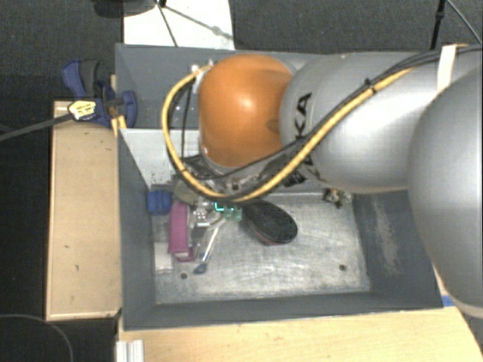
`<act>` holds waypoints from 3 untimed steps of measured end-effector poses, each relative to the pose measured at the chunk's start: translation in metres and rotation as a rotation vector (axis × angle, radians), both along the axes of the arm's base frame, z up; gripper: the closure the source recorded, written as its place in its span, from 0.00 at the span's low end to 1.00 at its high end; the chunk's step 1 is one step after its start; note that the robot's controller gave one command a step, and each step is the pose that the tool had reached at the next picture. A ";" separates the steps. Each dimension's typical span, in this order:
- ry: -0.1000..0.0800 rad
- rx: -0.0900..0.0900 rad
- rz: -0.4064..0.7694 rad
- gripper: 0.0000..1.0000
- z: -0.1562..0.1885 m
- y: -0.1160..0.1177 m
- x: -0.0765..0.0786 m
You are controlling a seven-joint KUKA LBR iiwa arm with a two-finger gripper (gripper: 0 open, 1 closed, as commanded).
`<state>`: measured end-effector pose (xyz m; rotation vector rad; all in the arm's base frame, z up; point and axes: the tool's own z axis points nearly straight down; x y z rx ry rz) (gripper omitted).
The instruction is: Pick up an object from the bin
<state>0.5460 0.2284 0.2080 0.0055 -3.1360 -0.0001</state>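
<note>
1. Gripper [204, 249]: lowered into the left part of the bin, with its tip close to the floor. How far it is open cannot be told, nor whether it has hold of anything.
2. Purple block [179, 231]: an oblong piece lying lengthwise near the bin's left wall, just beside the gripper on the view's left. It is the nearest thing to the gripper, but whether the two touch cannot be told.
3. Small blue bit [200, 268]: on the floor just below the gripper's tip.
4. Blue piece [158, 200]: close to the left wall, just above the purple block.
5. Black oval object [269, 223]: lying flat on the floor, near the gripper on the view's right but apart from it.
6. Orange cover [240, 111] and yellow cable [175, 111]: parts of the arm, directly above the gripper.
7. Bin [302, 266]: grey metal, with sloping walls and a scuffed floor.
</note>
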 end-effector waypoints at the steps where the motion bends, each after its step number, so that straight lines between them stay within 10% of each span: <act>1: -0.007 0.001 0.168 0.00 0.017 0.009 -0.034; 2: -0.012 0.002 0.450 0.00 0.023 0.006 -0.002; 3: -0.002 0.002 0.586 0.00 -0.080 -0.011 0.042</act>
